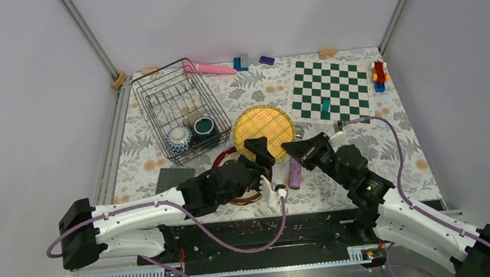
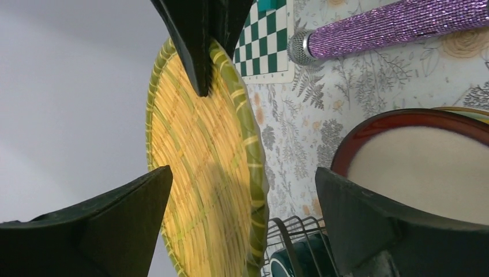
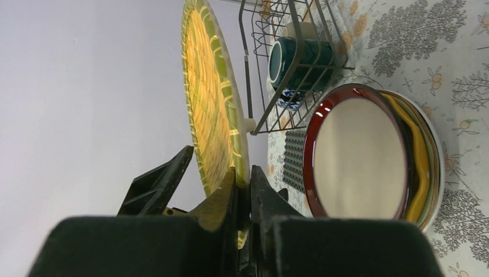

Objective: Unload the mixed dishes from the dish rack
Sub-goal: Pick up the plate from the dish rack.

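My right gripper (image 3: 243,184) is shut on the rim of the yellow woven-look plate (image 3: 210,98) and holds it up above the table (image 1: 263,124). My left gripper (image 2: 242,196) is open, its jaws wide on either side of the same plate's edge (image 2: 207,173) without touching it. The dark red-rimmed cream plate (image 3: 357,156) lies on the yellow wavy-edged plate (image 3: 429,167) under my left arm. The dish rack (image 1: 178,107) holds the dark teal mug (image 1: 204,127), the patterned bowl (image 1: 179,139) and the greyish cup (image 1: 194,117).
The purple glitter cylinder (image 1: 295,171) lies right of the stacked plates. A grey mat (image 1: 174,179) lies in front of the rack. A green chessboard (image 1: 330,91) is at the back right, with small toys (image 1: 379,73) and a pink object (image 1: 212,68) along the back edge.
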Robot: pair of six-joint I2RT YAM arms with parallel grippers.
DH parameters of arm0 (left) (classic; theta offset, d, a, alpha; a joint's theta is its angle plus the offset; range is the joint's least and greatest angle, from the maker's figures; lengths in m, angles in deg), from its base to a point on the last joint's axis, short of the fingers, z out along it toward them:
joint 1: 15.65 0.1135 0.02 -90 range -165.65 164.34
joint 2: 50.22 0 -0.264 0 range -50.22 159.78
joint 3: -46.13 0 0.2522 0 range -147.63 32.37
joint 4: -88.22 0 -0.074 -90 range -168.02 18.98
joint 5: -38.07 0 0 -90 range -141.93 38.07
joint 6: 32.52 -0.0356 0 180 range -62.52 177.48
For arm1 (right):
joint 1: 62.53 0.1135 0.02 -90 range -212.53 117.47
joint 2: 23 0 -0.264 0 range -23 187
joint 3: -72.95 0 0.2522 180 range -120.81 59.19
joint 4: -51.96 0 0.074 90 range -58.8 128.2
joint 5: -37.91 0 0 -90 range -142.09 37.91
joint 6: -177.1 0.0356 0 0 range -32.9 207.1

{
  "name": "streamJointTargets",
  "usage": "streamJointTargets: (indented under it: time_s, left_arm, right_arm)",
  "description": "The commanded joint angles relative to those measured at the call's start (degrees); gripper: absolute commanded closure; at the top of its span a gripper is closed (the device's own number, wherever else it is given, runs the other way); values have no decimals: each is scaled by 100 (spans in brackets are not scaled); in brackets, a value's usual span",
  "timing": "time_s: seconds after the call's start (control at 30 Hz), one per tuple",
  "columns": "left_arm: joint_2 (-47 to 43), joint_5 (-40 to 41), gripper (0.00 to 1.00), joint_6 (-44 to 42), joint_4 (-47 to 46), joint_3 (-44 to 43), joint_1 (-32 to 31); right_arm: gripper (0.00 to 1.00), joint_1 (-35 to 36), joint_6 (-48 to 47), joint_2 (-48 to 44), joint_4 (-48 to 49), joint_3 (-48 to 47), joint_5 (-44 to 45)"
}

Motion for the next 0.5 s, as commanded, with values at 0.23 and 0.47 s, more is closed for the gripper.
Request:
streamJointTargets:
  time_s: [0.23,0.47]
  left_arm:
    - [-548,-1531,1,1228,1880,-1003,-43]
    - [-543,-1841,1,2463,1470,-1408,87]
  right_arm:
    - [100,34,-87,-533,211,219,320]
    - [100,39,-299,-469,34,281,124]
